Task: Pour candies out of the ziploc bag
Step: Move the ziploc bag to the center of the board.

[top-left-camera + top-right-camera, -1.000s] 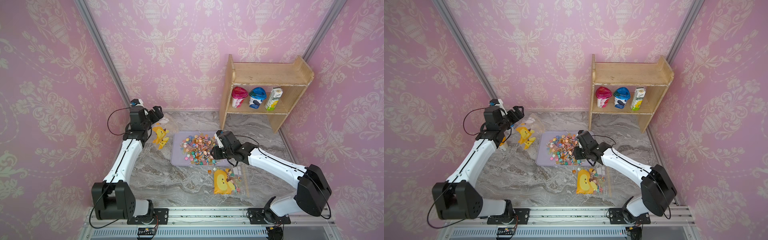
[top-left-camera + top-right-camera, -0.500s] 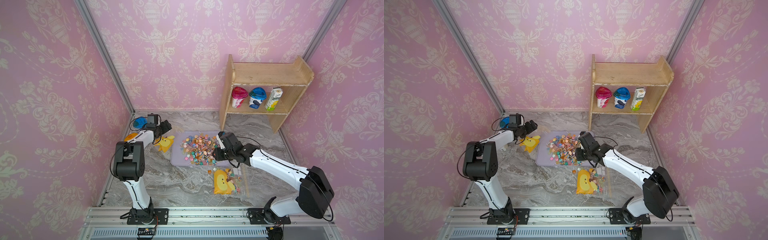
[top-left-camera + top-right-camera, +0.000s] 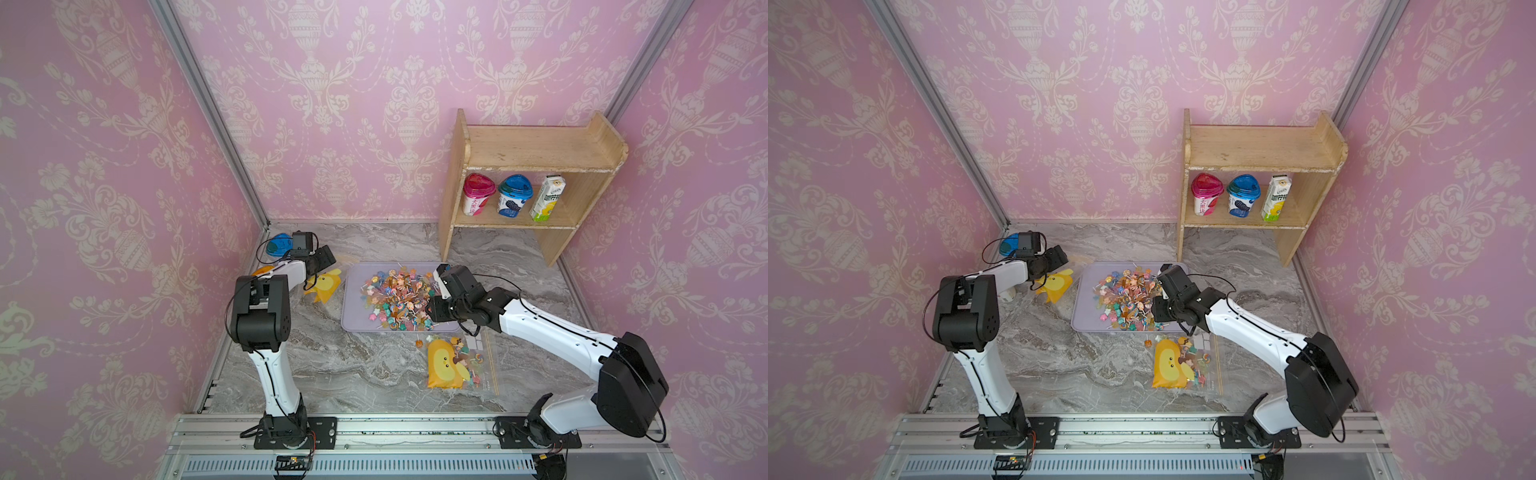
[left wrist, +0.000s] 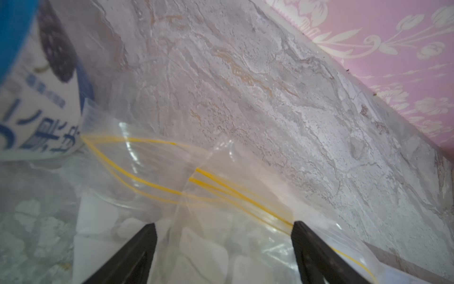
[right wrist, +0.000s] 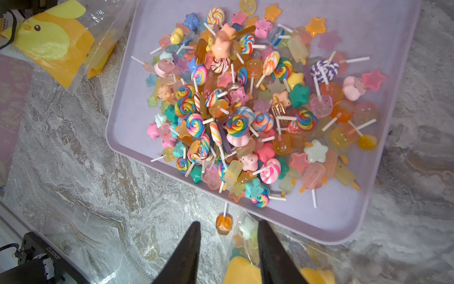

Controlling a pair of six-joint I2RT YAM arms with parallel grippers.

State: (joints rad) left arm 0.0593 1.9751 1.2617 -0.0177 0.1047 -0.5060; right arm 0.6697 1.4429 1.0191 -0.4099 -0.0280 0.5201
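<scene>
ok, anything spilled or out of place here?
Yes. One orange lollipop lies on the table just off the tray's near edge, by the front bag. The other candies are heaped in the tray; that bag still holds a few. Also, a blue cup is in the far left corner, not on the shelf.

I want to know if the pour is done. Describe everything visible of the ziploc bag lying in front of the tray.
The ziploc bag is clear plastic printed with a yellow chick on orange. It lies flat on the marble tabletop, in front of the near rim of the lilac tray. Several candies sit inside; one orange lollipop lies loose beside it. The right pincer hovers open by its tray-side edge, not gripping it.
</scene>
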